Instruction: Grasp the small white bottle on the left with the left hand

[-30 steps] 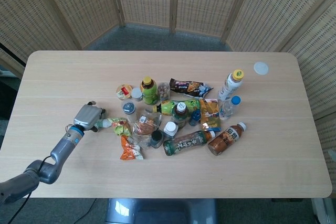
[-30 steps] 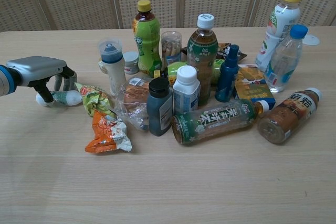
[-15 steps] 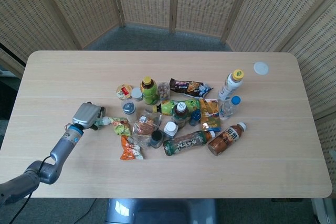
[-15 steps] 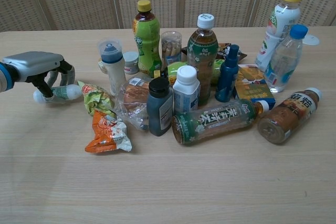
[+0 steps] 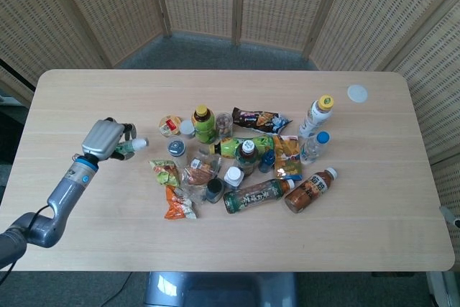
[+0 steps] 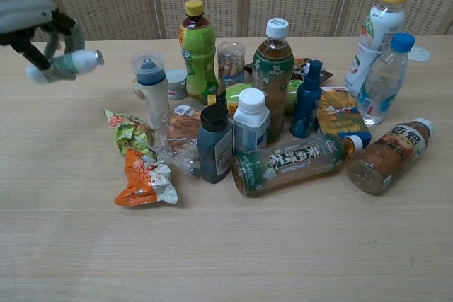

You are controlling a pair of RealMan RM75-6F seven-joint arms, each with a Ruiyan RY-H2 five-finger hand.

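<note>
My left hand [image 5: 104,139] grips the small white bottle [image 5: 131,147], a little bottle with a green label, and holds it lying sideways above the table. In the chest view the left hand [image 6: 32,22] is at the upper left, its fingers wrapped around the small white bottle [image 6: 69,64], well off the tabletop. The bottle's capped end points right, toward the clutter. A bit of my right hand appears at the right edge of the head view.
A crowd of bottles and snack packets fills the table's middle: a baby bottle [image 6: 150,88], a green juice bottle [image 6: 197,51], a crumpled green wrapper [image 6: 126,132], an orange packet [image 6: 145,180]. A white lid [image 5: 356,93] lies at the far right.
The left hand has lifted the small white bottle off the table and carried it up and away from the green wrapper.
</note>
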